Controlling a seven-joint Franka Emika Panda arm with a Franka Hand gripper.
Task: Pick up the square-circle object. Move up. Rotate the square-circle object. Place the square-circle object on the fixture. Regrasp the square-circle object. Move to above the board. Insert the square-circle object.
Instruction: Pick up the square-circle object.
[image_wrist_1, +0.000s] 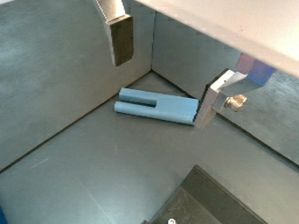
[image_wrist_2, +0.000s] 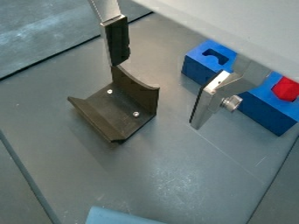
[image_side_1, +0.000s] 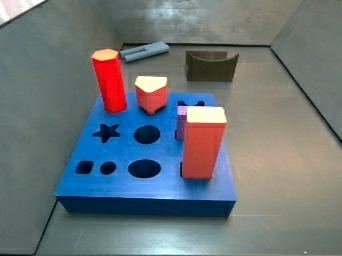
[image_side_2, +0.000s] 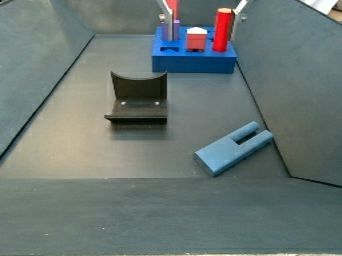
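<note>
Grey walls close in a grey floor (image_side_2: 80, 150), and on it the square-circle object (image_side_2: 233, 148) lies flat on its side, close to one wall and untouched; in a wrist view it shows as a grey-blue peg (image_wrist_1: 156, 106) with a slot cut into one end, resting near a corner where two walls meet. The gripper (image_wrist_1: 163, 68) hangs above the peg in that view, its jaws spread wide apart with nothing between them, one silver finger (image_wrist_1: 121, 35) on one side and the other finger (image_wrist_1: 219, 98) on the far side of the peg, neither touching it. Near the peg on the floor stands the fixture (image_side_2: 136, 98), a dark block with a curved notch in its top, upright and apart from the peg; a wrist view shows the fixture (image_wrist_2: 117, 108) below the open fingers. Farther off sits the board (image_side_1: 144, 160), a thick blue slab with star, square and round holes. A tall red column (image_side_1: 108, 80) rises from the board, a big red block with a pale top (image_side_1: 203, 143) stands near its front edge, and a shorter red piece with a pale top (image_side_1: 152, 95) sits between them.
</note>
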